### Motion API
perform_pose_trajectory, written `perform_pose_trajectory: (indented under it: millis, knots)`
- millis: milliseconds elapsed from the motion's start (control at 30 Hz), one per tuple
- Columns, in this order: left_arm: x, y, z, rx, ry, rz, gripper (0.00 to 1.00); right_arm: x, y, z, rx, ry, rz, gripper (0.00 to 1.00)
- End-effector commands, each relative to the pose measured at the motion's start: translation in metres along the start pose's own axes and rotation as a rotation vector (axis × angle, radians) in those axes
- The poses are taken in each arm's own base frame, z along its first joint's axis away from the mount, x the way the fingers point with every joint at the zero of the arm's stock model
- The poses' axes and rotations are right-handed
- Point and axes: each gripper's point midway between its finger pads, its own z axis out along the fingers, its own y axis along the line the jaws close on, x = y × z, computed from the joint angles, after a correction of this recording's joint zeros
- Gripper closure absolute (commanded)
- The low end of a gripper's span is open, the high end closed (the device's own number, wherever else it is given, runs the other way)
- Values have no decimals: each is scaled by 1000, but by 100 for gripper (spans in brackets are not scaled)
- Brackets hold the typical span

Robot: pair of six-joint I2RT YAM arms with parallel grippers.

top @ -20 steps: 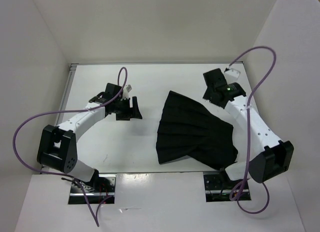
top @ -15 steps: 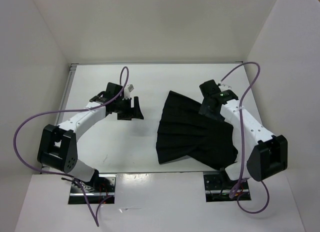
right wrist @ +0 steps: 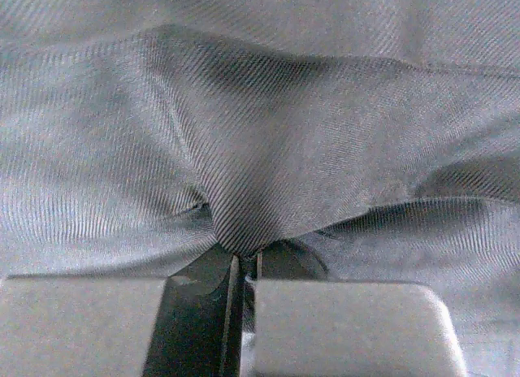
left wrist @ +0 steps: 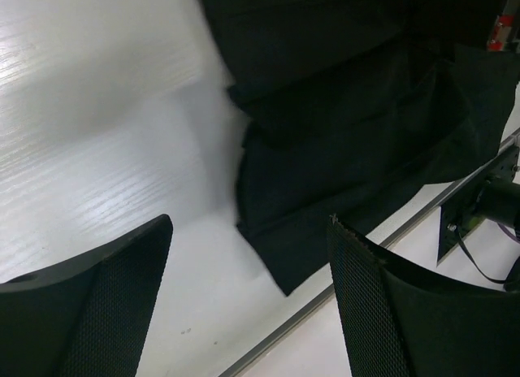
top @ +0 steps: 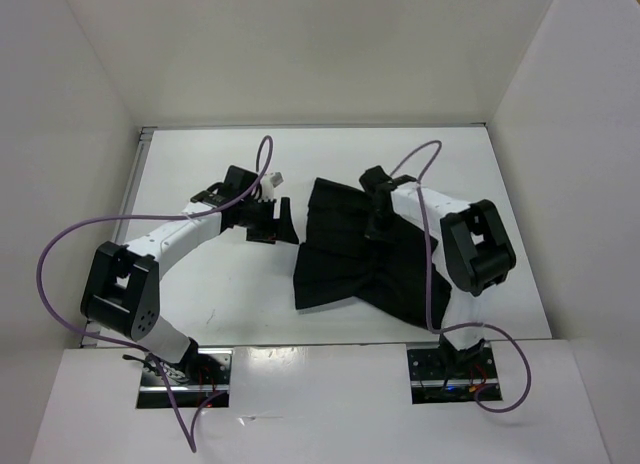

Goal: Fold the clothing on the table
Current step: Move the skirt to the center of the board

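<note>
The clothing point(top: 335, 269), a black pleated skirt, lies bunched on the white table point(top: 200, 294) right of centre. My right gripper point(top: 378, 222) sits over its upper middle. In the right wrist view that gripper point(right wrist: 244, 259) is shut on a pinched peak of the fabric point(right wrist: 260, 149), which fills the frame. My left gripper point(top: 283, 222) hovers open just left of the skirt's upper left edge. In the left wrist view its fingers point(left wrist: 114, 304) stand wide apart with bare table point(left wrist: 97, 133) and the skirt's edge between them, and the skirt point(left wrist: 349, 125) lies ahead.
White upright walls point(top: 80, 104) close in the table on the left, back and right. A thin metal rim point(left wrist: 325, 300) runs along the near edge. Purple cables point(top: 60, 249) loop off both arms. The arm bases point(top: 185, 379) sit at the near edge.
My right arm has swung left and down and its gripper has shut on the fabric, and the skirt has shifted left. My left gripper has edged right toward the skirt, still open.
</note>
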Motion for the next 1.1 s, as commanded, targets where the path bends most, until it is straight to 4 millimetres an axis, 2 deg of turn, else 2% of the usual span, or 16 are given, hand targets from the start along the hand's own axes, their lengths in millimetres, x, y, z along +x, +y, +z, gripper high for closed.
perform_pose_trajectory:
  millis: [0,67,167,233,300,367,433,533,600,667,733,800,900,967,1000,1067]
  knots:
    - [-5,-2,-8,2,-36,37,16,-39,78,-61,-152,-223,-113,100]
    - [-4,0,-9,-11,-41,37,16,-57,120,-152,-290,-400,-167,100]
    - [3,4,-5,-19,-16,24,16,-69,142,-249,-449,-559,-197,100]
    - [1,4,-5,-19,-17,25,16,-74,144,-274,-488,-602,-195,100]
    - [-3,4,-6,-26,-28,29,16,-67,143,-267,-483,-571,-233,94]
    - [-4,5,-5,-35,-32,29,16,-51,143,-240,-478,-491,-274,71]
    - [-10,2,-9,-32,-41,33,16,-37,136,-216,-446,-419,-294,67]
    - [-11,1,-19,-40,-37,34,17,-6,98,-163,-286,-277,-274,64]
    - [-17,-5,-38,-41,-57,63,19,-2,70,-158,-185,-282,-231,64]
    - [-20,-8,-50,-38,-66,84,21,15,39,-146,-74,-223,-221,54]
    - [-25,-12,-67,-45,-70,109,21,19,11,-147,29,-226,-203,50]
    - [-29,-21,-85,-31,-85,131,21,10,0,-157,75,-289,-175,50]
    - [-61,-53,-108,49,-188,198,21,-13,10,-169,42,-355,-142,48]
    - [-95,-71,-117,91,-299,233,18,-40,38,-177,-48,-432,-133,47]
    - [-107,-64,-107,66,-313,215,18,-51,48,-165,-56,-432,-162,45]
    - [-139,-48,-85,-1,-344,157,18,-80,85,-161,-177,-477,-154,45]
